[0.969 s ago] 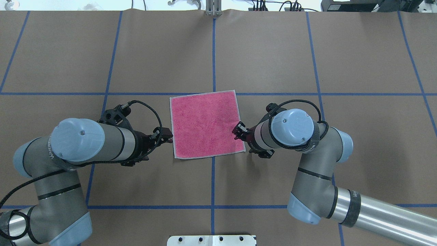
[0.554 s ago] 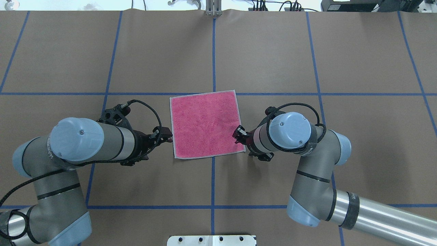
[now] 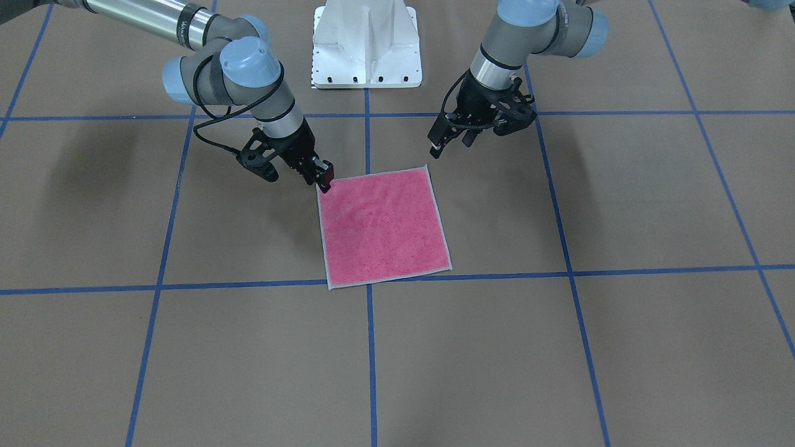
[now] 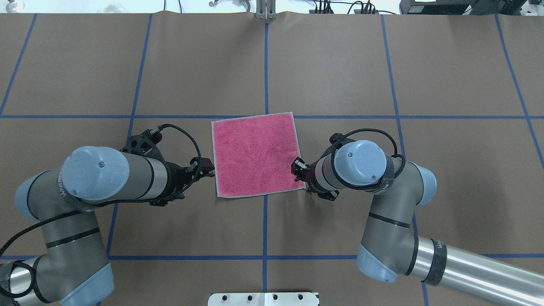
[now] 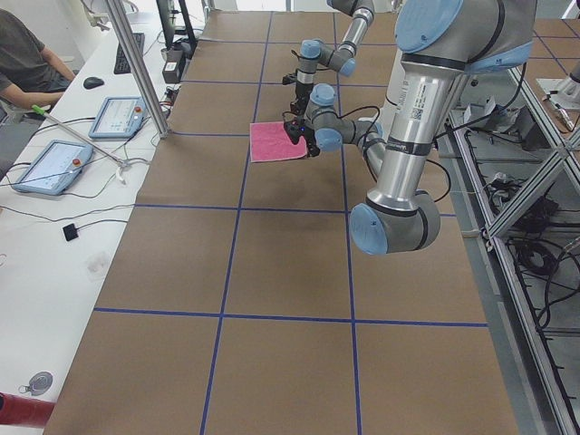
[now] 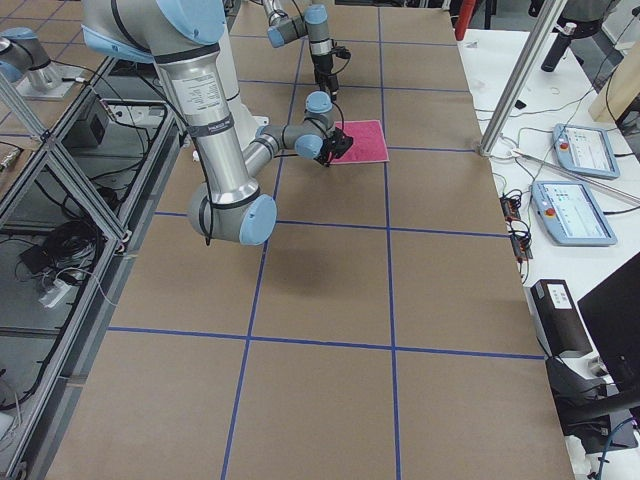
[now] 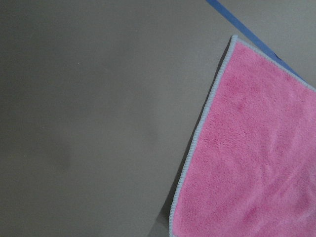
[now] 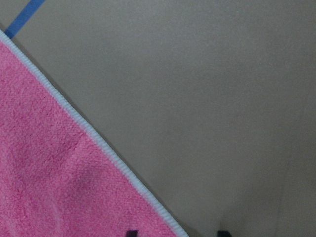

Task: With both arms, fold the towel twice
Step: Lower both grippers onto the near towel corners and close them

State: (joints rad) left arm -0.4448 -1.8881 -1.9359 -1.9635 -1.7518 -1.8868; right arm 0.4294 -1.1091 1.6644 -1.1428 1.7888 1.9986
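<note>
Fingers spread, the left end effector point(image 4: 209, 168) hovers just off the towel's left edge, near its robot-side corner, raised clear of the brown desk point(image 4: 340, 63). Between the two arms the towel point(image 4: 256, 154) lies flat and unfolded, pink face up, with a grey border all round. At its right edge, close to the robot-side corner, the right end effector point(image 4: 297, 170) is down low with its jaws apart: one fingertip point(image 8: 131, 233) over cloth, the other over desk.
</note>
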